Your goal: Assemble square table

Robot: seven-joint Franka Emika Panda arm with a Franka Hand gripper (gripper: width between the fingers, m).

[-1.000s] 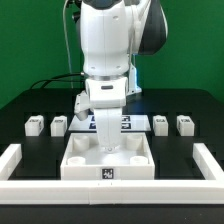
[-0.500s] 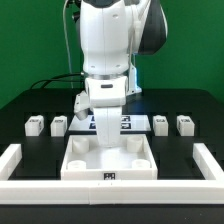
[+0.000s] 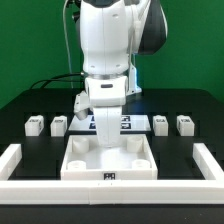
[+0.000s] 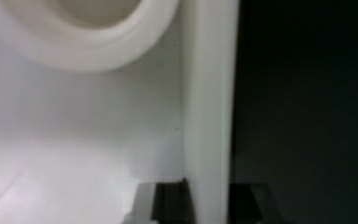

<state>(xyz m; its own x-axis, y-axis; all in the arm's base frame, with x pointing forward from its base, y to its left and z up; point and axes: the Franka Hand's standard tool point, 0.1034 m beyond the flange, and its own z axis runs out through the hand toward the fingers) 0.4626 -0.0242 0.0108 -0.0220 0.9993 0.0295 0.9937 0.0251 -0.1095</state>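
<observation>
Green backdrop closes off the scene behind a black table. Seen from the wrist, the gripper is closed on the square tabletop. Its two dark fingers sit on either side of the panel's thin upright side wall, which runs straight between them. On one side of that wall lies the panel's pale inner surface, with a round raised corner socket just beside it. On the other side there is only darkness. In the exterior view the white arm stands upright over the middle of the scene and comes down onto the rear part of the tabletop, so the fingertips themselves cannot be made out there. The tabletop lies flat on the table at the front centre, with its rim and rounded corner sockets facing up. A black-and-white tag is on its front face. Behind it, four small white legs lie in a row, apart from the panel. Two are toward the exterior view's left and two toward its right. Between these pairs the marker board lies flat, partly hidden by the arm. A white border rail frames the front and both sides of the work area, and the tabletop sits just behind its front run.
</observation>
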